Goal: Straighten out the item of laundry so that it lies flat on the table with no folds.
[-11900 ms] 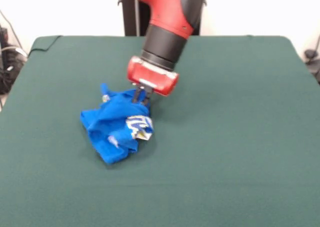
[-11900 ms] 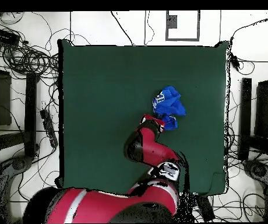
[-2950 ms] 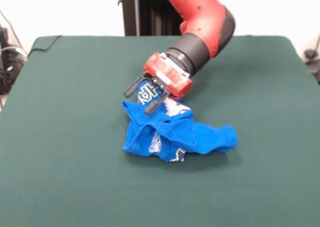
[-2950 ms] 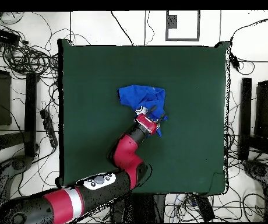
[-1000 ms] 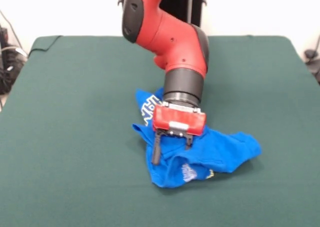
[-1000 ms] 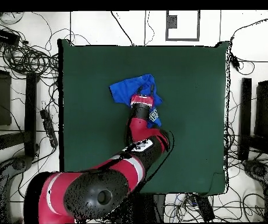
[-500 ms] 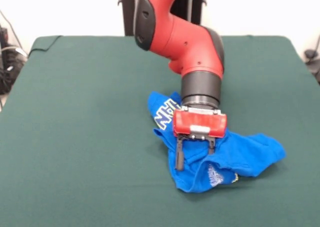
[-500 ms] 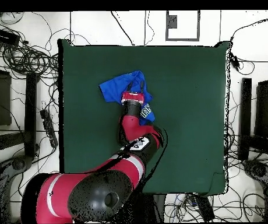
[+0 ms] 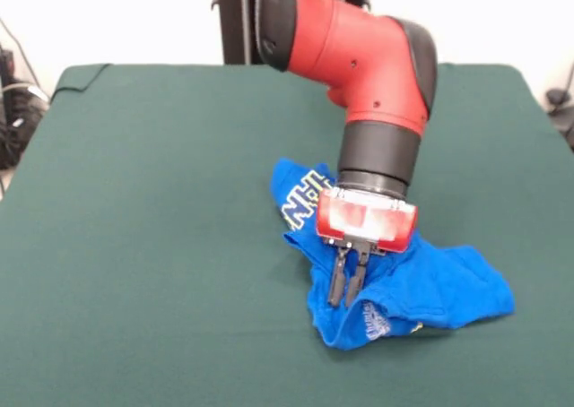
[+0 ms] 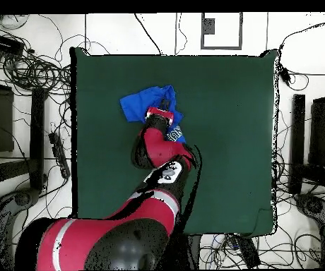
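Note:
The item of laundry (image 9: pixel 439 286), a bright blue T-shirt with white-and-yellow lettering (image 9: pixel 300 198), lies crumpled and folded over itself on the green table (image 9: pixel 134 201), right of the middle. My gripper (image 9: pixel 343 293) points down over the shirt's near left part. Its two fingers are pressed together, shut on a fold of the blue cloth. From overhead, the shirt (image 10: pixel 138 103) lies in the table's (image 10: pixel 229 141) upper left part, with the gripper (image 10: pixel 161 113) over it. The arm hides part of the shirt.
Cables, stands and dark equipment (image 10: pixel 24 70) ring the table on the floor. A black column (image 9: pixel 233 21) rises behind the table's far edge. In the front view the shirt's right end lies well short of the table's right edge.
The fingers, spread apart half a second ago, have come together on the cloth. Over the last seconds the arm and shirt shifted rightward in the front view, and the shirt spread somewhat.

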